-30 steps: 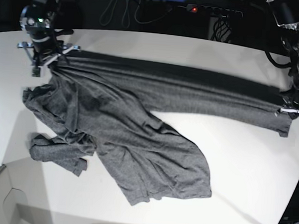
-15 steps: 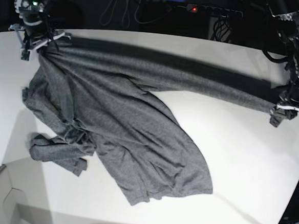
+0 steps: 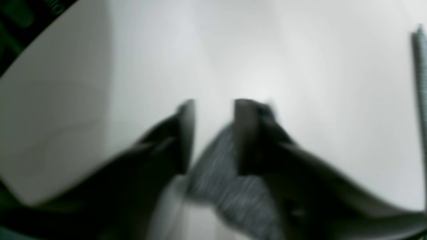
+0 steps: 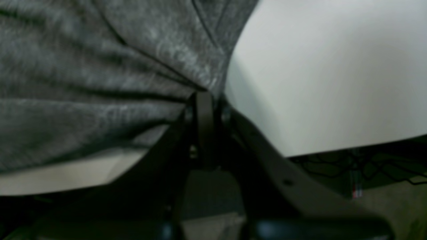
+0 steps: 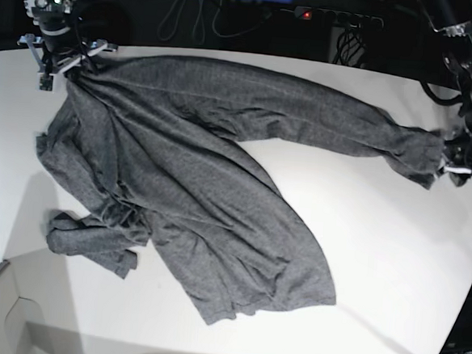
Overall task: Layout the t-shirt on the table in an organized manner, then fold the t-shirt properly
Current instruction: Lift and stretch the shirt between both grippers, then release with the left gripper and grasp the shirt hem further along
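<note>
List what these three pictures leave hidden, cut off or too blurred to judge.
- Left wrist view: motion blur; whether the left hand touches the t-shirt is unclear.
- Right wrist view: cloth folds hide the right hand tips.
- Base view: the crumpled sleeve hides its own layers; the frame cuts off the table.

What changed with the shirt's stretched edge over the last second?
The left hand opened and let go; the taut edge of the t-shirt slackened and dropped onto the table. The right hand stays clamped on its corner; the lower bunched part is unmoved.
</note>
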